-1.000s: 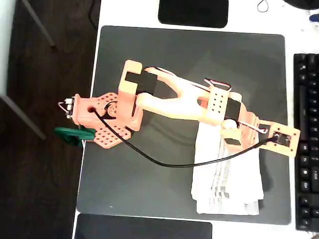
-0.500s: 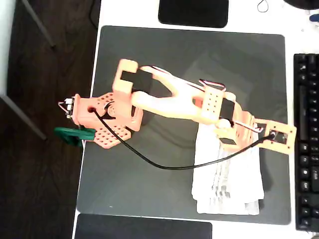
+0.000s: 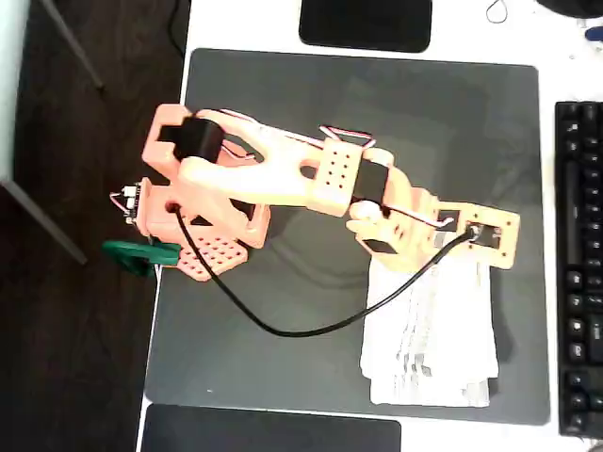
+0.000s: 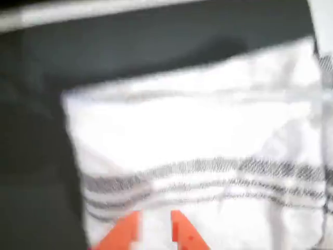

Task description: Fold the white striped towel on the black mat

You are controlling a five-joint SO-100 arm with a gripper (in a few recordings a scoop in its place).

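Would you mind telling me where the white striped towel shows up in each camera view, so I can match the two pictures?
Overhead view: the white striped towel lies at the lower right of the black mat, partly under the arm's wrist.
Wrist view: the towel covers the middle and right, with the orange gripper at the bottom edge.
Shared landmark: the towel's grey stripes against the dark mat.

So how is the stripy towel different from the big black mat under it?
The white striped towel is white with thin grey stripes; the black mat is plain dark grey-black. The towel is much smaller and covers just the mat's lower right part in the overhead view. The towel looks soft, with wrinkles and layered edges; the mat lies smooth and flat. Both are roughly rectangular and lie flat on the table.
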